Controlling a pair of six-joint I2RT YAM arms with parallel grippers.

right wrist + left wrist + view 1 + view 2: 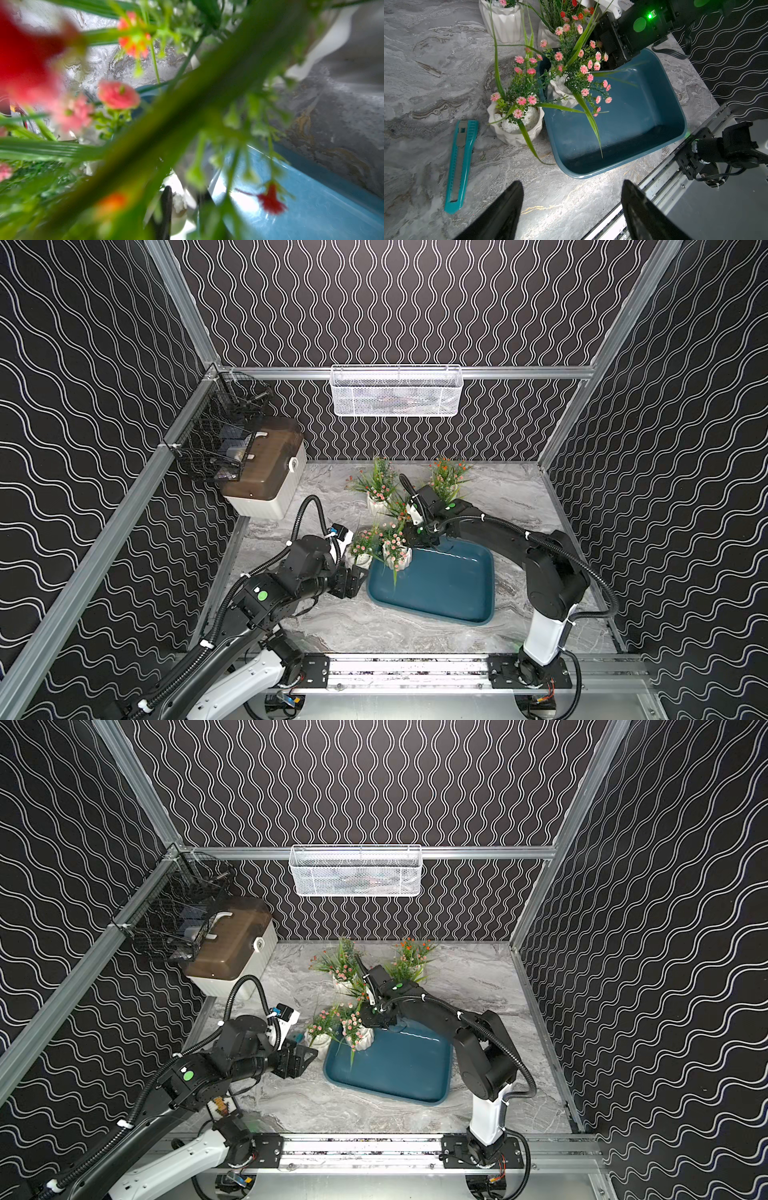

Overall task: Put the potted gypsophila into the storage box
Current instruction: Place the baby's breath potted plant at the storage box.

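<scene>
One pot (397, 558) sits inside the box (451, 587), in its far left corner. The right gripper (422, 536) hangs just over it, buried in leaves — whether its jaws grip anything, I cannot tell. The left gripper (571, 184) hovers near the box, spread wide and empty. A second pot (517, 133) stands just outside the box — a knife (460, 166) lies nearby.
</scene>
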